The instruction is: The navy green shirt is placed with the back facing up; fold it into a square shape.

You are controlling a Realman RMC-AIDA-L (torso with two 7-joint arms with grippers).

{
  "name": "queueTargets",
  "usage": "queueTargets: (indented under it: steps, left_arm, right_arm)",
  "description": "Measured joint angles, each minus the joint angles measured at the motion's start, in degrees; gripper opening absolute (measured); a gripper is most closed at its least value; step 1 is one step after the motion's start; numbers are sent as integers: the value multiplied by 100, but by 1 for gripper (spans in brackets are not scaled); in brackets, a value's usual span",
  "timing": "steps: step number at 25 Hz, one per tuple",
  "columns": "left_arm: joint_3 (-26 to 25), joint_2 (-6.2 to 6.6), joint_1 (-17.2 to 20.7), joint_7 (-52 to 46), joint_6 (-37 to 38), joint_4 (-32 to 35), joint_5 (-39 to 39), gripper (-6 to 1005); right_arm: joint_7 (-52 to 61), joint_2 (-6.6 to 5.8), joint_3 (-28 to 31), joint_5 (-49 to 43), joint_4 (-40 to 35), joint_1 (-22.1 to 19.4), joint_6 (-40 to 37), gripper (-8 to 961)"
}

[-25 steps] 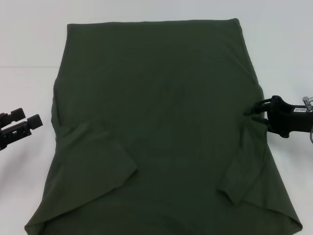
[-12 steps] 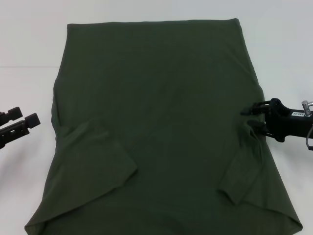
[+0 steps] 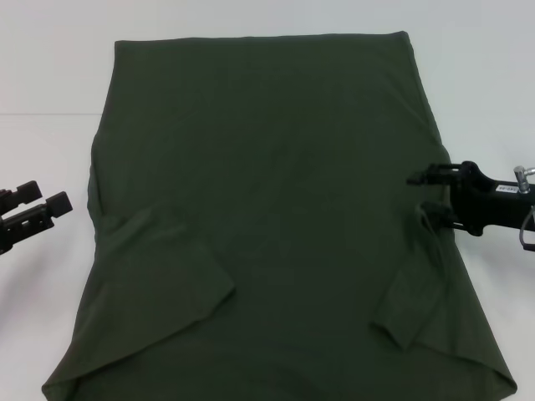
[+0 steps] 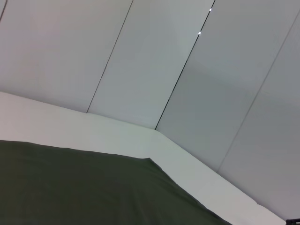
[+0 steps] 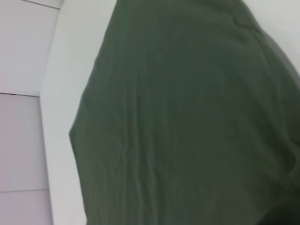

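Navy green shirt [image 3: 267, 209] spread flat across the white table [image 3: 50, 83], plain side up, both sleeves tucked inward. Right gripper [image 3: 420, 194] at its right edge, jaws parted, gripping nothing. Left gripper [image 3: 52, 207] parked clear, also parted. Soft, limp fabric (will sag): pinch hem or edge.

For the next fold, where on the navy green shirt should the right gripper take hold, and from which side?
Probably the right side edge of the navy green shirt, coming in from the robot's right. The right gripper is open right there, over the edge above the folded-in right sleeve. The cloth lies flat on the table, so a low sideways pinch suits. The left gripper waits off the left edge.
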Motion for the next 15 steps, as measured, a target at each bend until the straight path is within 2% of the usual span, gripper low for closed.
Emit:
queueTargets:
  steps: [4,12,15]
  left_arm:
    - [0,0,-17,-1,-6,0,-43,833]
    - [0,3,-25,2,-5,0,-106,833]
    - [0,3,-26,2,-5,0,-123,833]
  right_arm:
    - [-49,67,9,476,73,-28,114,610]
    - [-331,160,10,1385,129,-317,206,606]
    - [-502,129,-46,1383,105,-364,167,606]
